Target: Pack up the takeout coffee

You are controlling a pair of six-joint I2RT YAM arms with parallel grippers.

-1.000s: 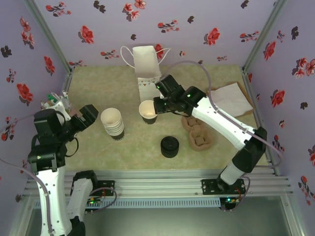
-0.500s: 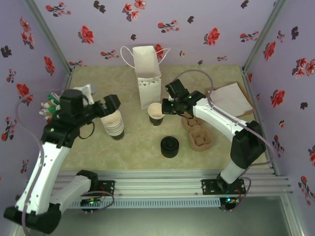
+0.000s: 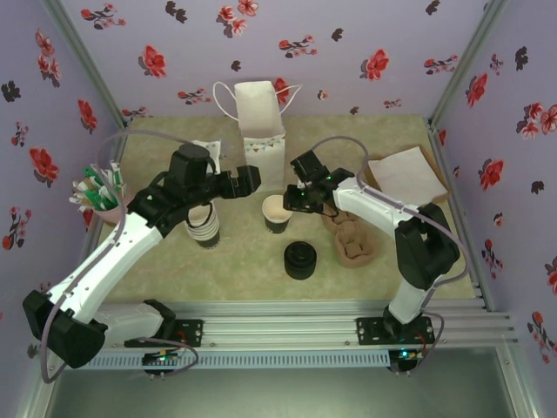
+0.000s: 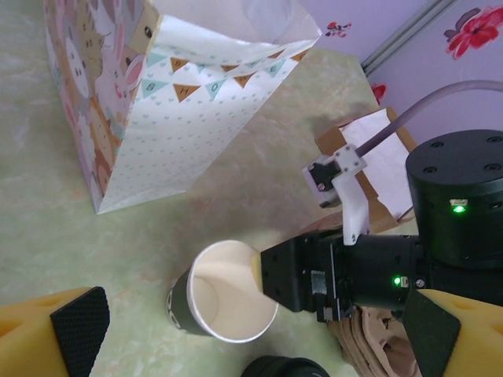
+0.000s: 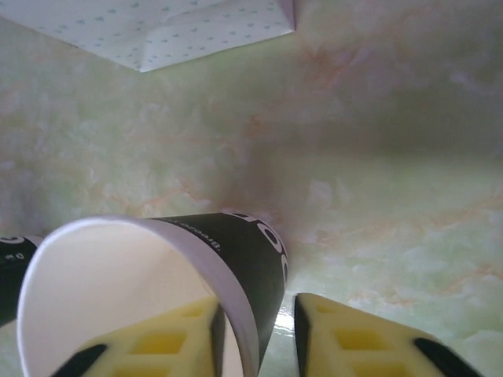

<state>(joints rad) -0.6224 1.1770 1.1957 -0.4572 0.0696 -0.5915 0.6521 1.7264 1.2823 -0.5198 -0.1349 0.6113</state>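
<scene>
The takeout coffee cup [image 3: 277, 212] stands upright on the table with no lid on; its wall [image 5: 236, 259] is black with white lettering and its inside [image 4: 224, 294] is cream. My right gripper [image 3: 294, 202] straddles the cup's rim at the right, one finger inside and one outside. In the right wrist view its jaws [image 5: 255, 314] are open, with a gap between the outer finger and the cup wall. My left gripper [image 3: 244, 180] hangs wide open above and left of the cup, holding nothing.
The patterned paper bag [image 3: 259, 122] stands open just behind the cup. A stack of lidless cups [image 3: 200, 218] is to the left, black lids [image 3: 299, 259] in front, brown cup carriers [image 3: 350, 235] to the right, napkins [image 3: 405, 174] at the far right, and a holder of stirrers [image 3: 96, 193] by the left wall.
My right gripper carried the cup a little right and nearer, then parted its jaws. My left arm swung from the left wall in over the cup stack.
</scene>
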